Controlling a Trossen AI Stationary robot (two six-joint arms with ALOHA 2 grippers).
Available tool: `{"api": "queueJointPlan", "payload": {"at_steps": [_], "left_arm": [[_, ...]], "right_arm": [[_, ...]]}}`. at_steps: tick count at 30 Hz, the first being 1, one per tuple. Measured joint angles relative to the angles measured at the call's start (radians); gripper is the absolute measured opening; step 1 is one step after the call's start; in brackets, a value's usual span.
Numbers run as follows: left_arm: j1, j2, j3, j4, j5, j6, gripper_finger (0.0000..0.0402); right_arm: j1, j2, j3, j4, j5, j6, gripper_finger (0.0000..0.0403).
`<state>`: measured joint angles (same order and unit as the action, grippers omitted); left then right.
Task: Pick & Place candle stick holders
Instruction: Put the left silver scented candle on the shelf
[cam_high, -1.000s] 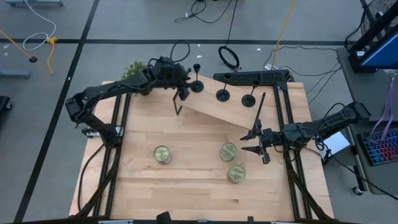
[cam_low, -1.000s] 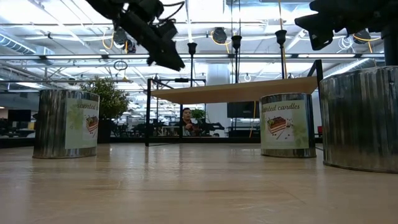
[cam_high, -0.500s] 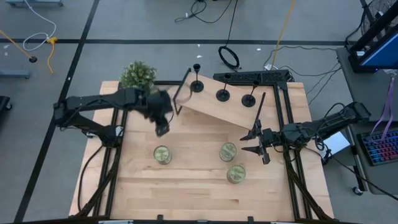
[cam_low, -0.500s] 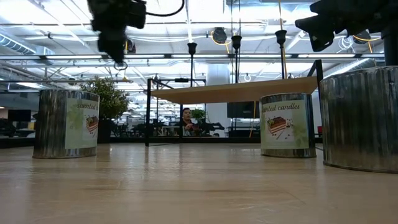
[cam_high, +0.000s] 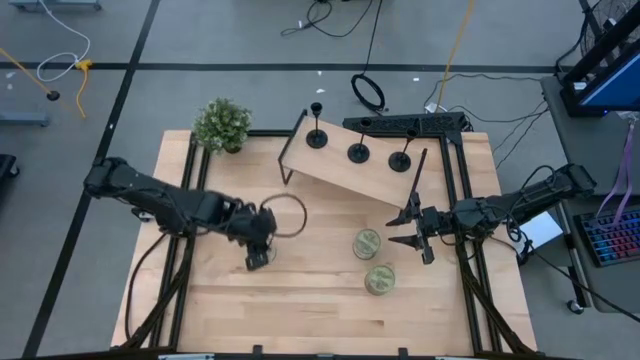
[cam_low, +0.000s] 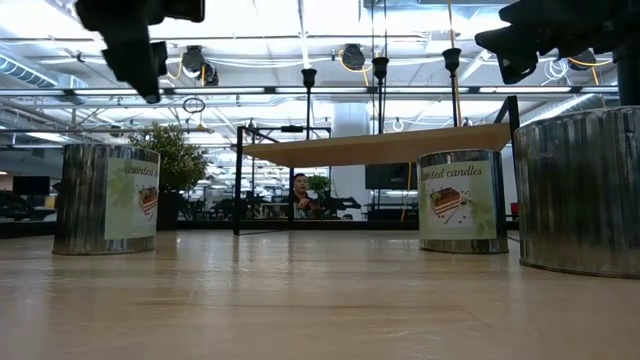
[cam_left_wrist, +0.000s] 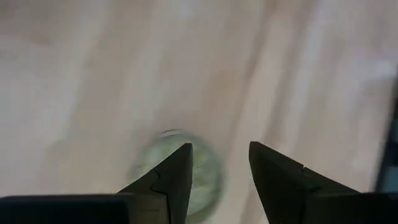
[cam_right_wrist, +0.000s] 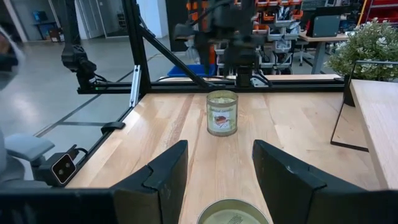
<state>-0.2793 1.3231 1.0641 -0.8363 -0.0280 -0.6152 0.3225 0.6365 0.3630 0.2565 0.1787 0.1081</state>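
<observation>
Three black candle stick holders (cam_high: 317, 137) (cam_high: 358, 152) (cam_high: 400, 160) stand on their round bases on a raised wooden shelf (cam_high: 345, 175) at the table's far side. Their stems show in the low view (cam_low: 380, 68). My left gripper (cam_high: 258, 256) is open and empty, pointing down above the left greenish jar (cam_left_wrist: 180, 177), far from the holders. My right gripper (cam_high: 405, 228) is open and empty at the table's right, near the shelf's right end, pointing toward the table's left.
Two more greenish candle jars (cam_high: 367, 243) (cam_high: 379, 279) stand near my right gripper, one just below its fingers (cam_right_wrist: 233, 214). A potted plant (cam_high: 222, 122) stands at the far left corner. Black frame rails run along both table sides.
My left gripper has swung from the shelf's left end, beside the leftmost holder, toward the table's near edge. It now stands above the left jar. The three holders and my right arm have kept still.
</observation>
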Motion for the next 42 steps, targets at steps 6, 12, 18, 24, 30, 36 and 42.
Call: {"api": "queueJointPlan", "payload": {"at_steps": [6, 12, 18, 24, 30, 36, 42], "left_arm": [[-0.081, 0.0, -0.112, 0.103, 0.016, -0.083, 0.0165], [-0.086, 0.0, -0.183, 0.116, -0.045, -0.1, 0.0165], [-0.086, 0.0, -0.237, 0.186, -0.024, -0.017, 0.0165], [-0.086, 0.0, -0.239, 0.19, -0.022, 0.051, 0.0148], [-0.086, 0.0, -0.239, 0.194, 0.011, 0.084, 0.0065], [-0.086, 0.0, -0.239, 0.195, 0.035, 0.085, 0.0012], [-0.086, 0.002, -0.24, 0.302, 0.028, 0.21, 0.0007]], "right_arm": [[0.0, 0.0, 0.0, 0.0, 0.0, 0.0, 0.0173], [0.0, 0.0, 0.0, 0.0, 0.0, 0.0, 0.0173], [0.0, 0.0, 0.0, 0.0, 0.0, -0.001, 0.0173], [0.0, 0.0, 0.0, 0.0, 0.0, -0.001, 0.0173], [0.0, 0.0, 0.0, 0.0, 0.0, -0.001, 0.0173], [0.0, 0.0, 0.0, 0.0, 0.0, -0.001, 0.0173], [0.0, 0.0, 0.0, 0.0, 0.0, -0.001, 0.0173]]}}
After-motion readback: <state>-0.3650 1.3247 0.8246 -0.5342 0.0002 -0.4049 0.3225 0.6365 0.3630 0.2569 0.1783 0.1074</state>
